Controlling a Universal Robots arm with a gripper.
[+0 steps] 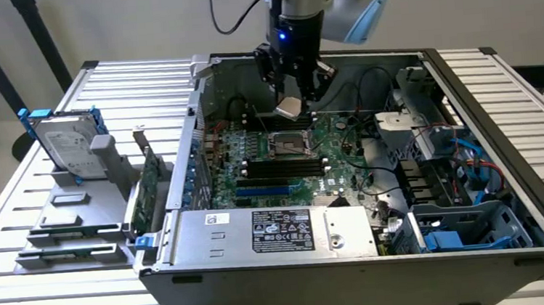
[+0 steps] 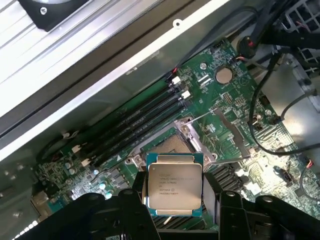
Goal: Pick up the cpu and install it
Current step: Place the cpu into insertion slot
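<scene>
The black two-fingered gripper (image 1: 294, 97) held the small silver-grey square cpu (image 2: 174, 184) clamped by its edges, just above the dark metal-framed socket (image 2: 176, 145) inside the open computer case (image 1: 261, 259). Seating it well would likely mean levelling and squaring the chip first.

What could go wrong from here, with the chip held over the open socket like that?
The cpu looks tilted in the gripper above the socket, so it could land skewed and damage the contacts. It is gripped by its edges only, so it might slip. Black cables near the socket could snag the arm.
</scene>
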